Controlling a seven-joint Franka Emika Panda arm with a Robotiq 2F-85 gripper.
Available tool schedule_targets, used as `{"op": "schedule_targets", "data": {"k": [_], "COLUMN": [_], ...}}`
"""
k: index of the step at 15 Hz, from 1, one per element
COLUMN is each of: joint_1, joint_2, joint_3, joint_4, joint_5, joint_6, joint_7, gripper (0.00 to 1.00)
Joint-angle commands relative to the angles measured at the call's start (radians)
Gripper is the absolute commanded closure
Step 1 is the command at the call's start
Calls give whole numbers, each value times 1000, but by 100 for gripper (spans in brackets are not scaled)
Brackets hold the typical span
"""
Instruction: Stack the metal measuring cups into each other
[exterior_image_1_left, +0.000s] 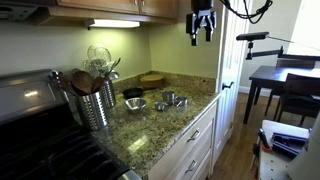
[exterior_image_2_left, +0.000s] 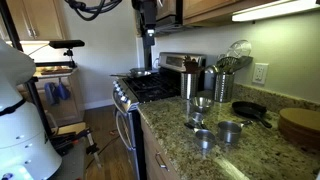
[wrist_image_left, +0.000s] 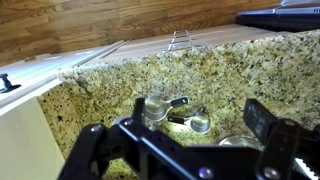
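Kitchen scene. In an exterior view, a stove (exterior_image_1_left: 30, 120) sits at the far left. Beside it, on the speckled granite table (exterior_image_1_left: 150, 130), stands a ribbed canister (exterior_image_1_left: 97, 103) full of wooden utensils. To its right lies a dark pan (exterior_image_1_left: 133, 93), with a round wooden board (exterior_image_1_left: 152, 78) behind it near the wall.

In front of the pan, toward the middle of the table, are the cups (exterior_image_1_left: 160, 105). There are four small shiny metal ones in a loose cluster, each resting on the stone by itself. In both exterior views the largest cup sits nearest the canister.

Further right and high above, just under the cabinets, hangs the claw (exterior_image_1_left: 203, 25). It is well clear of the table and touches nothing.

In the wrist view the claw's dark fingers (wrist_image_left: 100, 150) fill the bottom edge, spread wide with nothing between them. The camera looks down on the table from above. Two cups show clearly there, side by side but apart, and the left one has its handle pointing right.
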Motion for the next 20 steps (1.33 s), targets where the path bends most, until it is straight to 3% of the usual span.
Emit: {"op": "schedule_targets", "data": {"k": [1,13,20], "joint_1": [13,7,-13], "joint_2": [1,76,209], "joint_3": [-10,-9,-16], "joint_4": [3,14,-9], "joint_5": [-5,5,-12], "joint_6": [-4,27,190], "joint_7": [4,50,174], "gripper": [0,0,0]}}
